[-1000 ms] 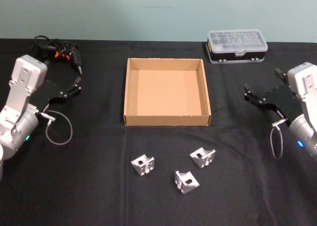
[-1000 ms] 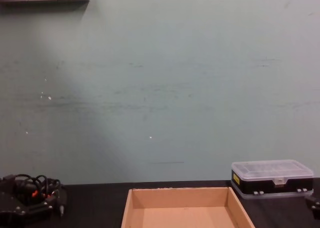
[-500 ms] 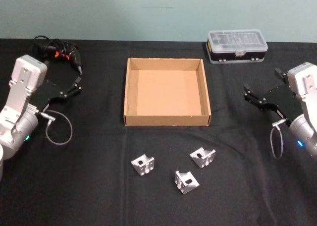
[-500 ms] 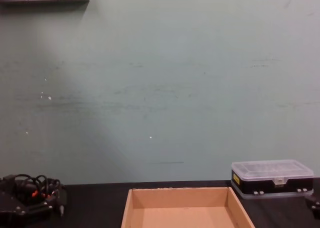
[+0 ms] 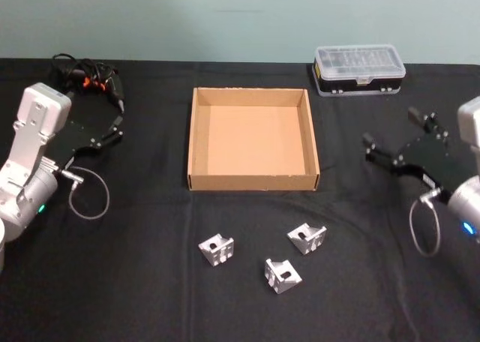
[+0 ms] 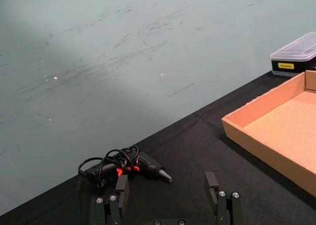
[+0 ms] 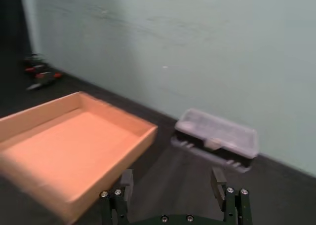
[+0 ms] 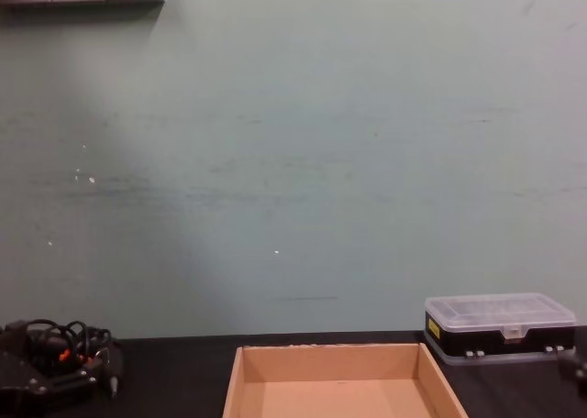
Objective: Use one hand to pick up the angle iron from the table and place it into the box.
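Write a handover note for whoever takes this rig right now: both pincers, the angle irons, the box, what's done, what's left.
Left pincer: open, empty, at the left side of the table.
Right pincer: open, empty, right of the box.
On the table in front of the box: left angle iron, middle angle iron, right angle iron.
Done: nothing yet; the box is empty.
Left: grasp one angle iron with one pincer and place it in the box; the right angle iron is probably nearest the right pincer.
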